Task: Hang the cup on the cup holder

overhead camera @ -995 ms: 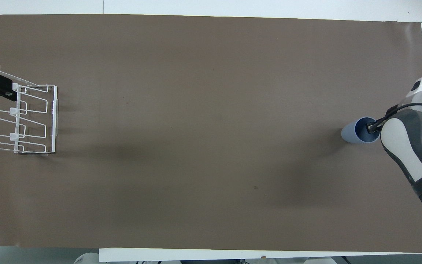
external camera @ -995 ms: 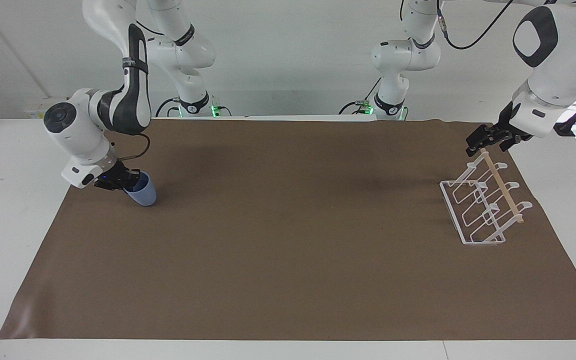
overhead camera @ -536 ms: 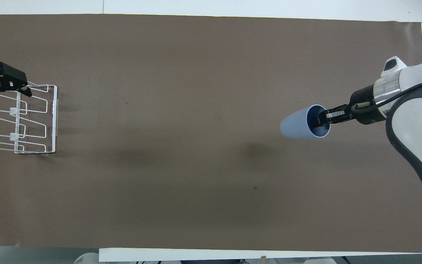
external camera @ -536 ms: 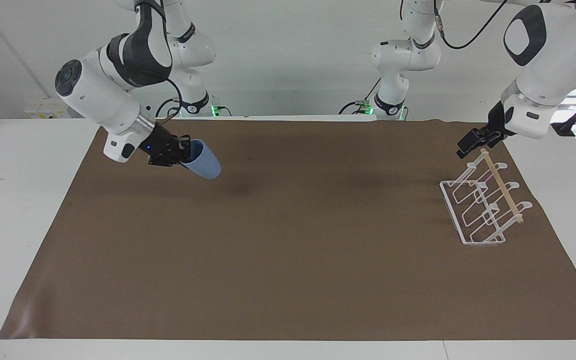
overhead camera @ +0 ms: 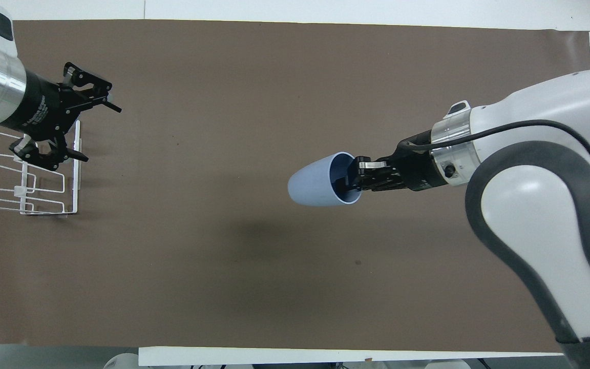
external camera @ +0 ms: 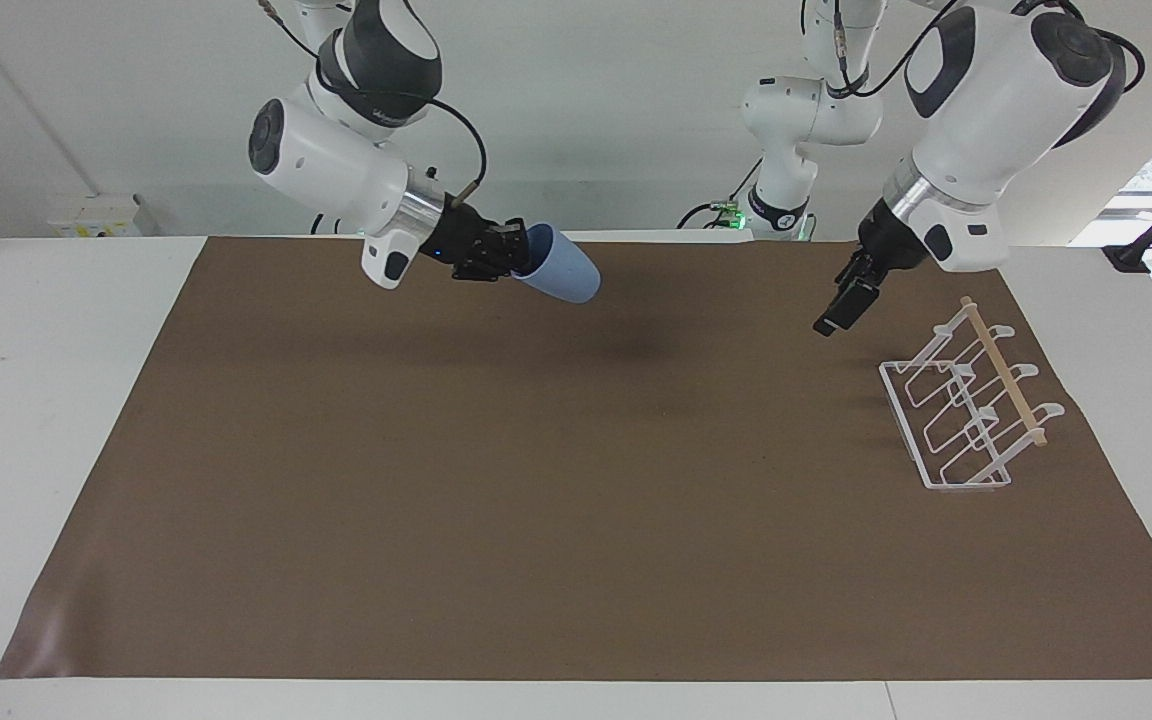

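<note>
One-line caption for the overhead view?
Right gripper carries the tilted blue cup over the mat; open left gripper above the cup holder.

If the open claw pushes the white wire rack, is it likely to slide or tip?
The rack looks thin and light, so it would probably slide on the brown mat. Its rod sits high, so a push there may tip it. The left claw hangs open beside it.

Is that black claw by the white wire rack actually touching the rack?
Apart. In the facing view, the left gripper hangs open in the air beside the cup holder, with bare brown mat visible between them.
</note>
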Robot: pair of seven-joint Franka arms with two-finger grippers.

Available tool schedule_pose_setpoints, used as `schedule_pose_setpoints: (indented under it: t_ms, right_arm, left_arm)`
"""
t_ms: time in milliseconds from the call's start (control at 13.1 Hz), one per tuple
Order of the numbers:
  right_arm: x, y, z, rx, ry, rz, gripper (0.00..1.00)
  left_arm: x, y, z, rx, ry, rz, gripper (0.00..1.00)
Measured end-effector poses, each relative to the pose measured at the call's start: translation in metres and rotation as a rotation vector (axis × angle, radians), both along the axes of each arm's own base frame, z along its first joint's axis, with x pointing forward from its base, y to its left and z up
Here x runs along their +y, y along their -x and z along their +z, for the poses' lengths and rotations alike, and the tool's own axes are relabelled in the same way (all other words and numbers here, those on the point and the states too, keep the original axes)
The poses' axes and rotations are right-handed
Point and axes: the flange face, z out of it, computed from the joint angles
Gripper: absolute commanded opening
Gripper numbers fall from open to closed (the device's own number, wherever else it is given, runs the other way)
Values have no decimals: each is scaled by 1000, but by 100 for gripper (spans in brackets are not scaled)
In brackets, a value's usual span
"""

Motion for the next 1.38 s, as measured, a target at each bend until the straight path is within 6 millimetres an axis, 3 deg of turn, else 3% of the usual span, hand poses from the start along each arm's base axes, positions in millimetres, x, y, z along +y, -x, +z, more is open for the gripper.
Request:
schedule_pose_setpoints:
  t_ms: [153,306,536,1378]
  right_arm:
    - [33,8,0,18,-16,-79,0]
    - [54,14,-4,43,-40,-108,0]
    - [55,12,-12,67,-49,-123,0]
    - [54,12,-14,78,-49,-132,0]
  left_arm:
    - [-21,7,7,77,98,146,100]
    - [-50,19,10,136,124,242,100]
    - [-95,36,15,168,176,310,100]
    - [-147,89,-30,176,187,295,100]
